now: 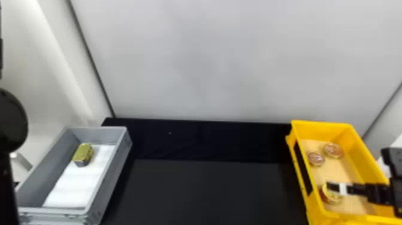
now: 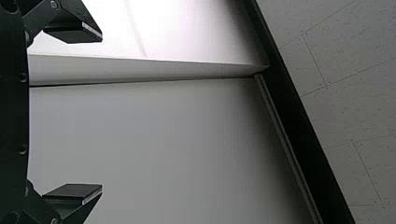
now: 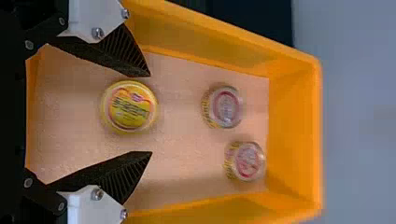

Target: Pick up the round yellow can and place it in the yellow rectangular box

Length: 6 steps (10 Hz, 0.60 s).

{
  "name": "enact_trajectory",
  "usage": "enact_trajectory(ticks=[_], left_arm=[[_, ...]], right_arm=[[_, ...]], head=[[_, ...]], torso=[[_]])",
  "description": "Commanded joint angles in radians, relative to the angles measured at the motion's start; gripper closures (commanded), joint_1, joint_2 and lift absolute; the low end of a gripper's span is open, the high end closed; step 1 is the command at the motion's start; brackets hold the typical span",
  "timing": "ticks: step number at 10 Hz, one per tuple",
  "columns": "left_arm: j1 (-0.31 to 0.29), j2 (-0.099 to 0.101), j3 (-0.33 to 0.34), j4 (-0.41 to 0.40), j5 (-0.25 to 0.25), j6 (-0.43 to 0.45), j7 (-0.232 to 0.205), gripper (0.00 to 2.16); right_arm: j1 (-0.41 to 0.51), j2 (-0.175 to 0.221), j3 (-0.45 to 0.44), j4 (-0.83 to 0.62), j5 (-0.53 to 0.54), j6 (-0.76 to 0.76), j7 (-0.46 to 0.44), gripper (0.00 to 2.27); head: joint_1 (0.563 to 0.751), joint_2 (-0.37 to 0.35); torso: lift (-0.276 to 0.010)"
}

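Right gripper (image 1: 332, 188) is spread around the yellow can (image 3: 130, 106) in the yellow box (image 1: 356, 149), head view's lower right; left gripper (image 2: 102, 113) is gaping too.

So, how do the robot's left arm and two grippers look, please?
The left arm is black with a rounded joint. The left gripper is black, with flat, pale-edged pads. The right gripper has ribbed black wedge fingers, white brackets and silver screws.

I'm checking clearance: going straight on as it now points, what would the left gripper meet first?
Probably the pale wall ahead of the left gripper, though depth is unclear.
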Motion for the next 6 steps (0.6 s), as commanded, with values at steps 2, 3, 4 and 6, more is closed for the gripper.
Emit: enact_trajectory(ticks=[2, 3, 4, 6], left_arm=[[0.002, 0.0, 0.001, -0.002, 0.0, 0.0, -0.001, 0.14], [0.005, -0.001, 0.003, -0.002, 0.0, 0.0, 0.001, 0.14], [0.005, -0.001, 0.005, -0.002, 0.0, 0.0, 0.001, 0.14], [0.007, -0.003, 0.005, -0.002, -0.002, 0.002, 0.001, 0.14]], right_arm=[[-0.041, 0.0, 0.044, -0.461, -0.02, 0.048, -0.164, 0.32], [-0.096, -0.004, 0.076, -0.551, -0.008, 0.068, -0.17, 0.33], [-0.153, -0.015, 0.122, -0.633, -0.002, 0.065, -0.171, 0.33], [-0.219, -0.001, 0.235, -0.797, 0.018, 0.134, -0.366, 0.33]], head=[[0.663, 0.054], [0.663, 0.054], [0.663, 0.054], [0.663, 0.054]], torso=[[-0.003], [-0.003], [-0.003], [-0.003]])
